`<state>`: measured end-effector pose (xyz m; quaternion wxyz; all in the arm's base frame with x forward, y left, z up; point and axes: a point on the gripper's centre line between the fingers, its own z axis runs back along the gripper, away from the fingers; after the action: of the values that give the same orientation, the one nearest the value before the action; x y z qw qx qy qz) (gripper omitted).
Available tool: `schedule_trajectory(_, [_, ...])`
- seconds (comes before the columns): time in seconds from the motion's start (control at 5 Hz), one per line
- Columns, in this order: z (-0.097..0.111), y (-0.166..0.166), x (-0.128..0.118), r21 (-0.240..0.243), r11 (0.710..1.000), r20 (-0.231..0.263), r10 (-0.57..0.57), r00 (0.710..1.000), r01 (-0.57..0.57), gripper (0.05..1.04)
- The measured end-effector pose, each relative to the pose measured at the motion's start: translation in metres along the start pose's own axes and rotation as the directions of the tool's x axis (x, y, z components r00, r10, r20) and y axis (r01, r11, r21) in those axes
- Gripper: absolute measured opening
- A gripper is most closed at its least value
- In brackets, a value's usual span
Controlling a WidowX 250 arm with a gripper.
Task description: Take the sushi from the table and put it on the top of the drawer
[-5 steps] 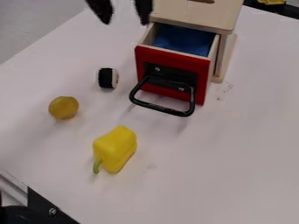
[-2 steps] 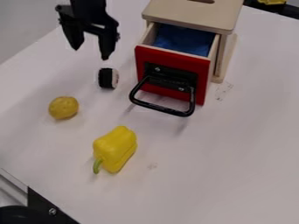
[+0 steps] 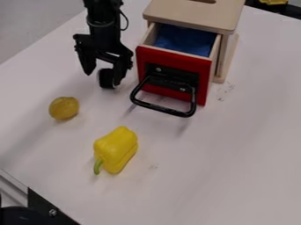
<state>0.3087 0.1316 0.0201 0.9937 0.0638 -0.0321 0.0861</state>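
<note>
One sushi (image 3: 106, 79), one pepper (image 3: 117, 147), one potato (image 3: 63, 108), one drawer (image 3: 176, 60)

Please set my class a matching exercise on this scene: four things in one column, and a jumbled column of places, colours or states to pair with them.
Things
1. Sushi
2. Pepper
3. Drawer
4. End effector

Descriptions
A. Pulled open, with a red front
B. Black, with its two fingers apart
C. On the table, between two fingertips
D. Yellow, with a green stem

Right pairs: 1-C, 2-D, 3-A, 4-B
</note>
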Motion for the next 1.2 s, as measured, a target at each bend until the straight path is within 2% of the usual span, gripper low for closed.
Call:
schedule_trajectory(0.2, [-0.008, -0.006, 0.0, 0.0, 1.0, -0.013, 0.027, 1.0, -0.027, 0.998])
schedule_trajectory(0.4, [-0.015, -0.005, -0.002, 0.009, 0.999, -0.03, 0.04, 0.999, -0.04, 0.951])
schedule_trajectory(0.6, [-0.015, -0.004, -0.001, 0.013, 0.999, -0.019, 0.044, 0.999, -0.044, 0.681])
schedule_trajectory(0.8, [-0.008, -0.005, -0.003, 0.008, 0.997, 0.001, 0.083, 0.997, -0.083, 0.513])
schedule_trajectory(1.0, [0.016, -0.001, 0.0, -0.002, 0.993, 0.048, 0.114, 0.992, -0.114, 0.482])
schedule_trajectory(1.2, [0.051, -0.001, 0.013, -0.026, 0.985, 0.089, 0.174, 0.981, -0.172, 0.482])
